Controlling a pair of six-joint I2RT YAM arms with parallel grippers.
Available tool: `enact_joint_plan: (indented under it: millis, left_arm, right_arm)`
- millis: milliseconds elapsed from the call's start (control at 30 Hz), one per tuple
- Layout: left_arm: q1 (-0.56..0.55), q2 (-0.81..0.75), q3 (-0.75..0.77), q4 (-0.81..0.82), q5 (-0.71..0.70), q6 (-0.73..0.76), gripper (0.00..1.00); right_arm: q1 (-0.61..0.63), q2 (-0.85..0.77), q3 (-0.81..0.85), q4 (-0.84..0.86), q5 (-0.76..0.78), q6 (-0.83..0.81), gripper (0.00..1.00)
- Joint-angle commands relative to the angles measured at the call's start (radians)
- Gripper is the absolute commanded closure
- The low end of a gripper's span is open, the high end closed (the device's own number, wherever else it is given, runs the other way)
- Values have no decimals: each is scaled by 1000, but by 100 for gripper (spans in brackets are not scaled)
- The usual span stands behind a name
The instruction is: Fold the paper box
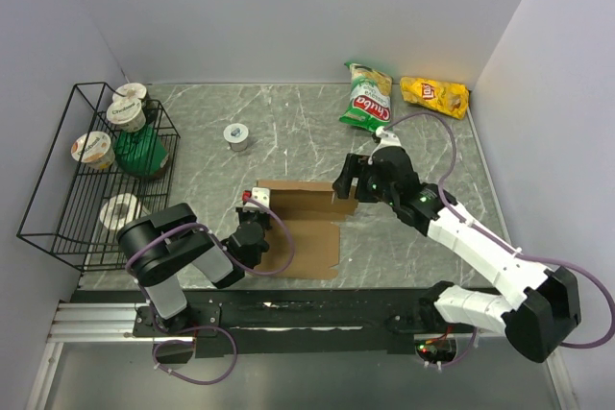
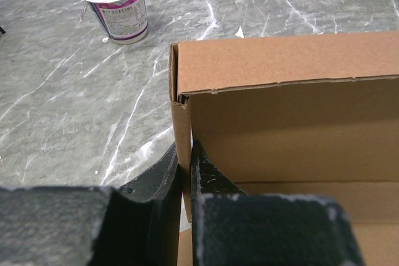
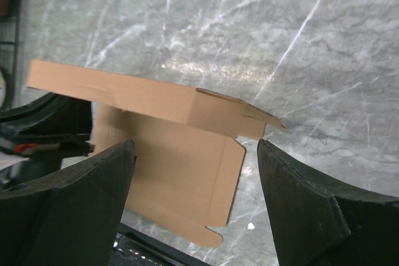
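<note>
The paper box (image 1: 306, 229) is a brown cardboard sheet lying partly folded in the middle of the table, with its back wall (image 2: 280, 60) raised. My left gripper (image 1: 258, 228) is at the box's left side, shut on the thin upright left wall (image 2: 181, 129), one finger on each face. My right gripper (image 1: 348, 180) hovers over the box's back right corner, open with nothing between its fingers. In the right wrist view the box (image 3: 174, 160) lies below and between the spread fingers (image 3: 87, 197), and a small flap sticks out at its right end.
A small yogurt cup (image 1: 237, 134) stands behind the box, also in the left wrist view as the cup (image 2: 115, 4). A black wire basket (image 1: 58, 180) with cups is at the left. A green snack bag (image 1: 367, 95) and a yellow snack bag (image 1: 434, 93) lie at the back right.
</note>
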Motion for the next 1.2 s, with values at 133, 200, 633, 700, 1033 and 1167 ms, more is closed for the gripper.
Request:
enact_joint_plan:
  millis: [133,200,633,700,1033,1167]
  left_arm:
    - [-13,15,15,28,-12,40,89]
    - [-15,15,17,27,-12,42,89]
    - [-21,27,19,38,-20,50,89]
    - [-21,33,18,42,-22,50,89]
    - [-30,43,18,51,-26,53,89]
    - [-33,46,19,56,-31,53,89]
  right_arm:
    - [1,48,64,11,-39,-21,17]
    - [1,71,61,34,-58,-18,17]
    - [0,169,58,118,-119,8,18]
    - [0,179,56,138,-127,12,19]
    - [-5,206,42,253,-177,86,21]
    - [-14,214,16,305,-207,149,22]
